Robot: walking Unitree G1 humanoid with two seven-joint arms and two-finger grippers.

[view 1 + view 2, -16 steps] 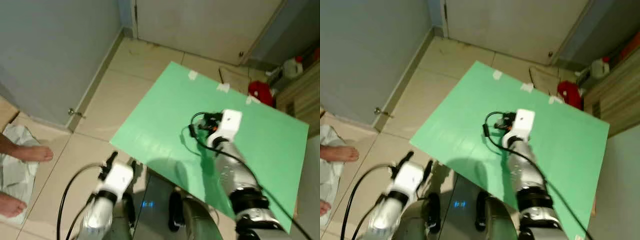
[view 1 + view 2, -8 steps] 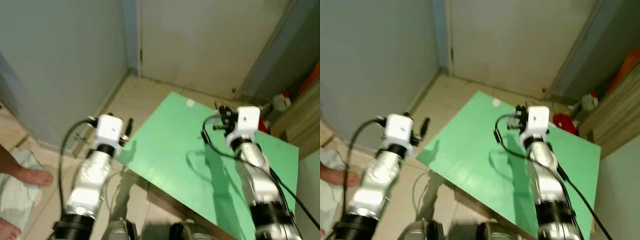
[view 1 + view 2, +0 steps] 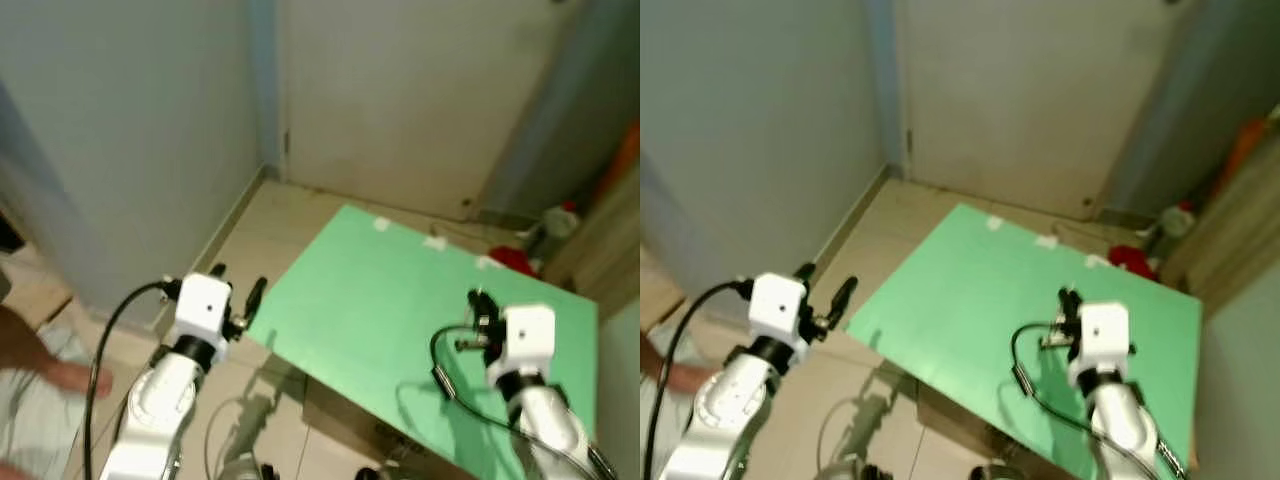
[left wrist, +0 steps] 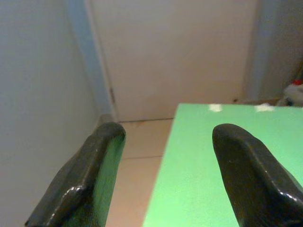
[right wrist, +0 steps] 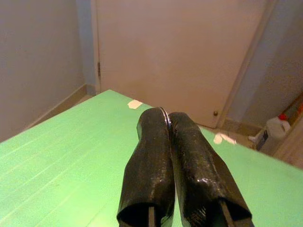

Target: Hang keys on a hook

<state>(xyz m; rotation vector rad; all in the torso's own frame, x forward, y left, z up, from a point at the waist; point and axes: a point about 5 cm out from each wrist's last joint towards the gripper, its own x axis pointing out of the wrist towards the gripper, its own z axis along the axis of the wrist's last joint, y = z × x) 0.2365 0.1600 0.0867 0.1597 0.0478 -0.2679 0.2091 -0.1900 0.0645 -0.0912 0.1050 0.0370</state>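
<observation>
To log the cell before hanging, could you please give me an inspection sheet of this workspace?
Surface: flat green board, white tape pieces at far edge.
Job's things: keys' metal ring in right gripper's fingertips.
Clutter: red object, white bottle on floor beyond board.
Grippers: left gripper open, by the board's left edge; right gripper shut above board.
Cables: black cable looping at right wrist.
Surroundings: beige tiled floor, grey walls, pale door; a person's blurred foot.

A board (image 3: 400, 320) lay across the frame's centre and lower right. The left gripper (image 3: 238, 290) hung at its lower-left edge, the right gripper (image 3: 480, 310) over its lower-right part. A door (image 3: 400, 90) stood behind, upper centre.
</observation>
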